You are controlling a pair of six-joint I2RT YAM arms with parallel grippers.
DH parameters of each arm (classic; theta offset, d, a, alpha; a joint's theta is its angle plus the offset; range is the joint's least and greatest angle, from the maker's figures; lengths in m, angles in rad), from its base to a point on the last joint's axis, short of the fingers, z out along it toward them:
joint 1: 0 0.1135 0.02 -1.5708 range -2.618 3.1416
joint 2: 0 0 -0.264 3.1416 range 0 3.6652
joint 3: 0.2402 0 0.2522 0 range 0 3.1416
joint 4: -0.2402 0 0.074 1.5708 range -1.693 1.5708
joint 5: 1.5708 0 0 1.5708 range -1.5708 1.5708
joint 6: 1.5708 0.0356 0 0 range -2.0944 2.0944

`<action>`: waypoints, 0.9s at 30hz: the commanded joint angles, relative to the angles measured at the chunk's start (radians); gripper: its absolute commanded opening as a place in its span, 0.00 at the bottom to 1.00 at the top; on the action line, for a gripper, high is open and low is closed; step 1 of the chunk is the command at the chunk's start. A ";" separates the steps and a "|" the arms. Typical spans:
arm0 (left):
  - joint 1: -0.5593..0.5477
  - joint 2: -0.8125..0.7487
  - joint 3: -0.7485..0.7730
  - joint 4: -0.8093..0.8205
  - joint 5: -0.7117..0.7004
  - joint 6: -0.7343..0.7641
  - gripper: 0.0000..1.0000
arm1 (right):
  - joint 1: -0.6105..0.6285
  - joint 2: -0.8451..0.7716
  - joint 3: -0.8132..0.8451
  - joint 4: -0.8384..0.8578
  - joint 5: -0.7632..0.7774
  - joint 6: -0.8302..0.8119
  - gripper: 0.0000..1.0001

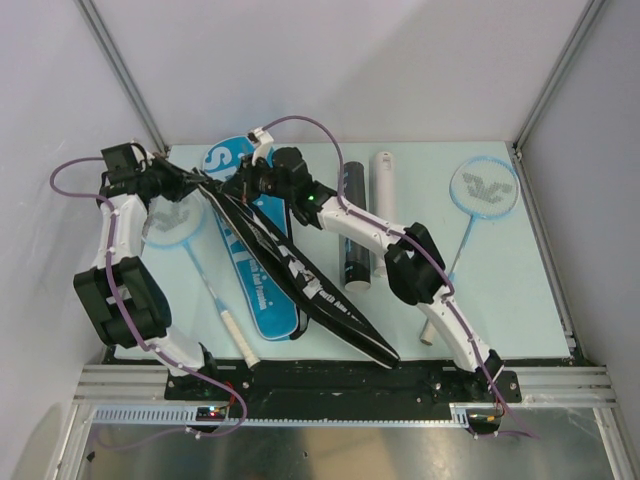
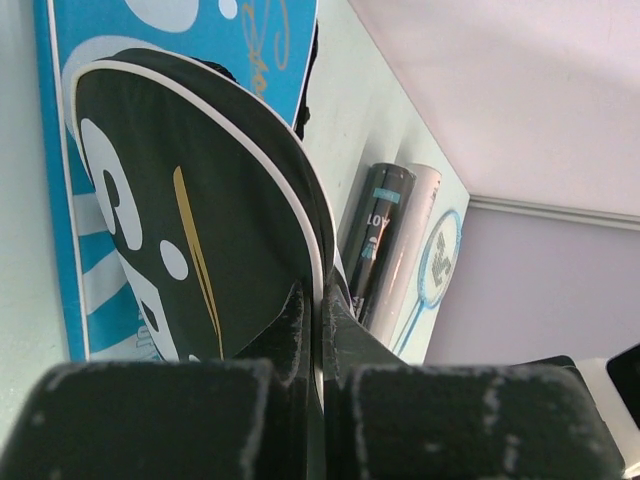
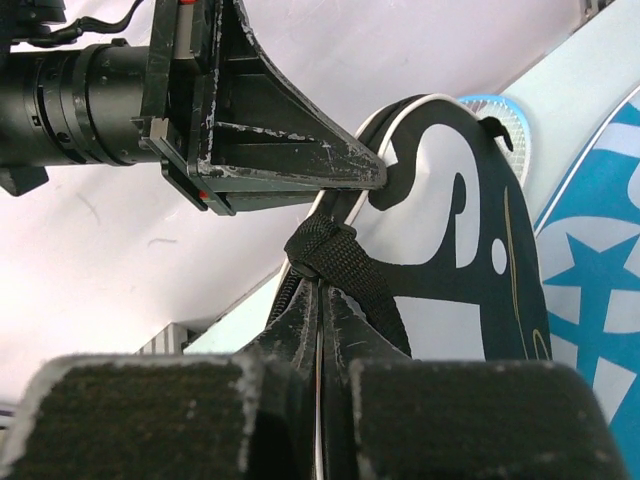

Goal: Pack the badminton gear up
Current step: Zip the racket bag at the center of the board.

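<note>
Black racket cover (image 1: 290, 270) was the item in hand, raised at its head end and lying diagonally across the blue cover (image 1: 265, 305). The left gripper (image 2: 318, 300) was fully closed on the cover's white-piped rim. The right gripper (image 3: 318, 300) was fully closed on the same rim, at a webbing loop (image 3: 325, 250). The step appeared to be opening the cover for a racket (image 1: 172, 222). The next move probably called for drawing the rim edges apart, though whether each jaw pair held a separate flap could not be determined.
</note>
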 commanded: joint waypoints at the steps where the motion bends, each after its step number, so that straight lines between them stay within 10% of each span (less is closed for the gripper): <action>1: -0.010 -0.003 -0.024 -0.069 0.023 0.024 0.00 | 0.002 -0.120 -0.059 0.033 -0.086 0.020 0.00; 7: -0.008 -0.003 -0.024 -0.069 0.021 0.025 0.00 | -0.001 -0.132 -0.116 0.080 -0.094 0.047 0.01; 12: -0.008 -0.003 -0.025 -0.069 0.021 0.024 0.00 | -0.002 -0.123 -0.074 0.067 -0.084 0.061 0.27; 15: -0.008 -0.004 -0.026 -0.069 0.024 0.024 0.00 | -0.001 -0.107 -0.038 0.036 -0.075 0.052 0.05; 19: -0.008 -0.003 -0.027 -0.069 0.028 0.022 0.00 | 0.016 -0.099 -0.023 0.003 -0.043 0.024 0.00; 27: -0.007 -0.003 -0.029 -0.069 0.029 0.021 0.00 | 0.028 -0.048 0.050 -0.005 0.019 0.077 0.34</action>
